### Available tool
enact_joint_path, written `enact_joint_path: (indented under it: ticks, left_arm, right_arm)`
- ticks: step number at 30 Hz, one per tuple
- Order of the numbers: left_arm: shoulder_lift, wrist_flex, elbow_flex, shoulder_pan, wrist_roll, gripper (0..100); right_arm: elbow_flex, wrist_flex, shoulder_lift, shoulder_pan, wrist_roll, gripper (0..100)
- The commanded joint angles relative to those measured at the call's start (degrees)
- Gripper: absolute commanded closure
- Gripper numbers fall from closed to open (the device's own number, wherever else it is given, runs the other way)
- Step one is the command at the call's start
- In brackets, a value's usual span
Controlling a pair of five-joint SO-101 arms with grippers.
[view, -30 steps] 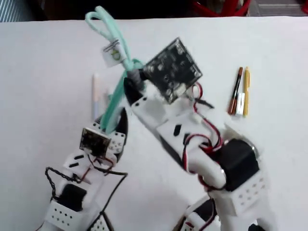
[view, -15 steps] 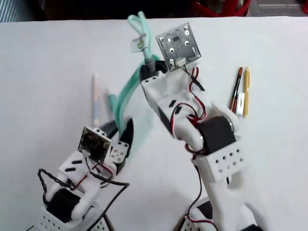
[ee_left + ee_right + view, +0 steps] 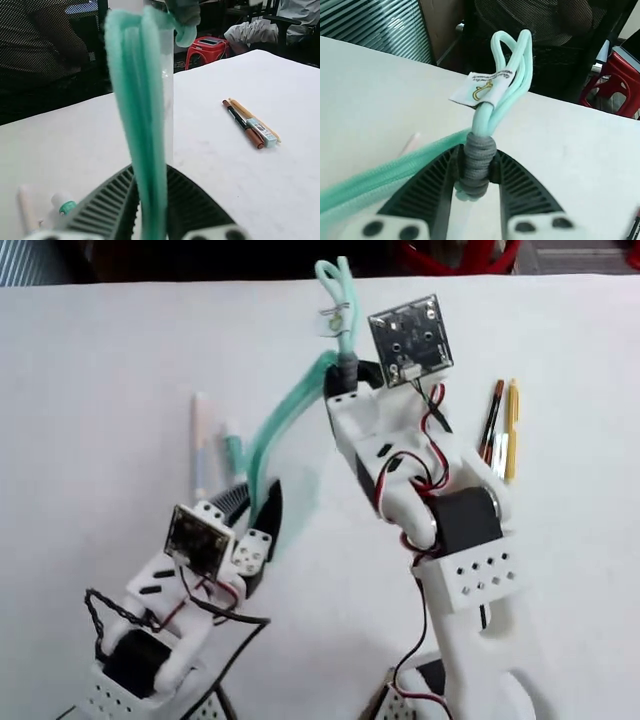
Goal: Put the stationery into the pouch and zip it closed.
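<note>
A clear pouch with a mint-green zipper edge [image 3: 283,425] is stretched above the table between both arms. My left gripper [image 3: 258,508] is shut on the pouch's near end, where the green edge [image 3: 142,125] runs up between its fingers. My right gripper [image 3: 345,378] is shut on the grey-wrapped zipper pull [image 3: 476,162] at the far end. A mint cord loop [image 3: 507,65] with a paper tag [image 3: 482,89] sticks out past the right gripper. A brown pen and a yellow pen [image 3: 498,430] lie side by side on the table to the right. A pale pastel pen [image 3: 200,440] and a green-capped item [image 3: 232,450] lie to the left, beside the pouch.
The white table [image 3: 100,360] has free room at the far left and at the front right. Beyond the far edge stand a red stool [image 3: 207,47] and dark chairs.
My right gripper has carried the zipper pull away from the left gripper, a little to the right. The pouch's green edge is now drawn out longer. The left arm shifted only slightly.
</note>
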Motion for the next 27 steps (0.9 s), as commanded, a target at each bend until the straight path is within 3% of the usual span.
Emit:
enact_joint_path:
  ticks: [1, 4, 11, 16, 21, 27]
  left_arm:
    - [-0.92, -2.11, 1.05, 0.48, 2.64, 88]
    - [-0.92, -4.4, 3.08, 0.66, 6.51, 84]
    - [-0.84, -12.92, 8.88, 1.71, 5.01, 85]
    - [-0.84, -16.53, 11.16, 2.59, -1.85, 98]
    - [-0.84, -16.09, 11.87, 6.64, -5.63, 98]
    - [-0.84, -16.09, 8.7, -1.36, -5.27, 98]
  right_arm:
    - [4.75, -2.68, 1.36, 2.95, -0.09, 98.1]
    - [7.21, -3.82, 1.27, 2.51, -0.09, 98.1]
    - [7.38, -3.47, 1.19, 2.51, -0.26, 98.1]
    - [7.38, -3.56, 0.84, 2.51, -0.35, 98.1]
    - [7.12, -3.47, 0.75, 1.89, -0.26, 98.1]
    - [2.99, -1.01, -2.95, 1.8, -0.18, 98.1]
